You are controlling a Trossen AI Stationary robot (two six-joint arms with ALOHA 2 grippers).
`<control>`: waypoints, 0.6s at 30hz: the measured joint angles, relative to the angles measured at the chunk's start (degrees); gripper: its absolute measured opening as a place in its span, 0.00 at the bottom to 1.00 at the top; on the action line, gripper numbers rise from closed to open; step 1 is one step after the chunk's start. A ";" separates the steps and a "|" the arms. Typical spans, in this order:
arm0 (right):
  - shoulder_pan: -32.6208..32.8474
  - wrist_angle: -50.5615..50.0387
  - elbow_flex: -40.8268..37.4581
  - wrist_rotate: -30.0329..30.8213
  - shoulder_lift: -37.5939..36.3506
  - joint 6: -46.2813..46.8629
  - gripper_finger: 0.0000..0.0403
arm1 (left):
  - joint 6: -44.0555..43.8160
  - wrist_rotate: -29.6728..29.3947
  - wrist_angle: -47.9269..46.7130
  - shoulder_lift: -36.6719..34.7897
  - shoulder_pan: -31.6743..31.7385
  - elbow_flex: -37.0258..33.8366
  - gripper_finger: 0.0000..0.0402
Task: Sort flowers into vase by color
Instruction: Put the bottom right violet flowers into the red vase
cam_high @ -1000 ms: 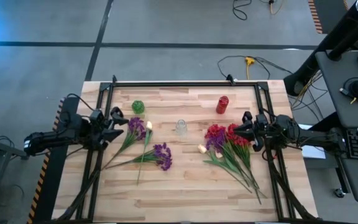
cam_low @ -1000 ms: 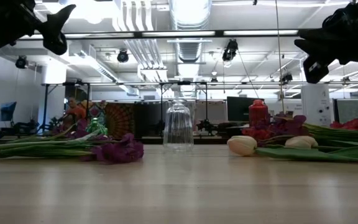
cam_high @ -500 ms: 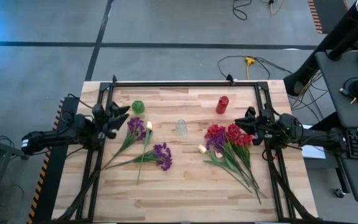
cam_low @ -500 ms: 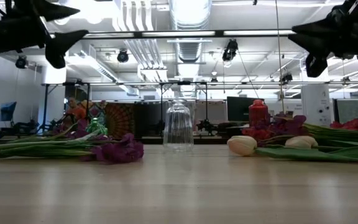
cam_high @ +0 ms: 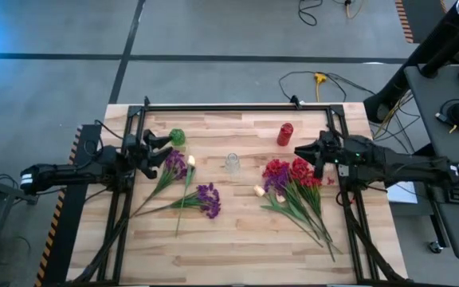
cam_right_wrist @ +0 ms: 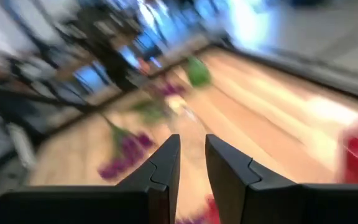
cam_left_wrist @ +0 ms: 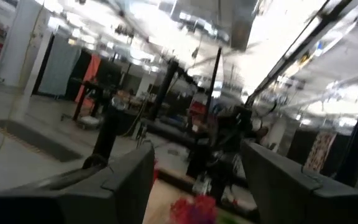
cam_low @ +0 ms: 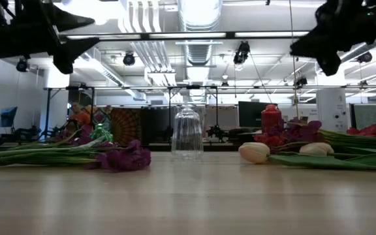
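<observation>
Wooden planks make up the table (cam_high: 237, 239), and from above a clear glass vase (cam_high: 232, 163) stands near its middle. Left of that vase lie purple flowers (cam_high: 208, 198) and a cream tulip (cam_high: 190, 162); right of it lies a heap of red flowers (cam_high: 293, 173), with a red vase (cam_high: 284, 134) farther back and a green vase (cam_high: 177, 137) back on the left. The left gripper (cam_high: 162, 147) hangs just left of the purple blooms, jaws well apart and empty. The right gripper (cam_high: 304, 152) hangs over the red heap, jaws nearly together, holding nothing. At table height, tulip buds (cam_low: 254, 152) lie right of the clear vase. The right wrist view shows only a narrow gap between its fingers (cam_right_wrist: 160, 171).
</observation>
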 joint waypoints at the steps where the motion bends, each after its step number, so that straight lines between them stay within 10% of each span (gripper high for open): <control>1: 0.00 -3.13 2.03 0.23 1.40 0.89 0.17 | 0.00 -0.02 1.57 0.32 0.00 0.00 0.56; 18: 1.05 -31.97 21.89 -1.00 15.48 7.81 0.17 | -5.78 0.75 0.63 1.15 -0.04 0.11 0.56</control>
